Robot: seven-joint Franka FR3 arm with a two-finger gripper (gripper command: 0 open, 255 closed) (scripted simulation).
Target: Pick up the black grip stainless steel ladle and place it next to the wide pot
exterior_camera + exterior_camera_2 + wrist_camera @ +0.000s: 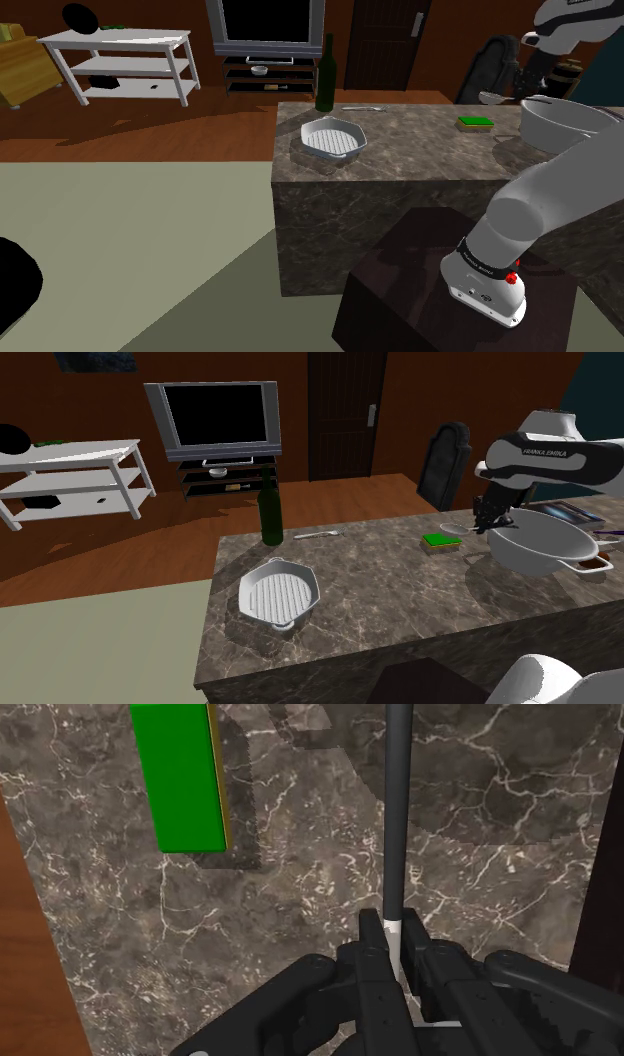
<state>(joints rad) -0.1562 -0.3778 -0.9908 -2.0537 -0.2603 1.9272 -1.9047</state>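
Black fingers (368,949) are clamping the pale end of a ladle (395,804). Its dark handle is running straight out from them above a brown marble counter (200,934). A green sponge (180,774) is lying on the counter beside the handle, apart from it.

In the second exterior view, the ladle's grey bowl is hanging at nine o'clock from a wide grey pot (535,547), close to its rim. The sponge is sitting just under that bowl, at about seven o'clock from it.

Farther along the counter, off toward nine o'clock from the pot, three more things are sitting well apart from the arm: a white ridged pan (278,592), a dark green bottle (270,507) and a small pale utensil (318,535).
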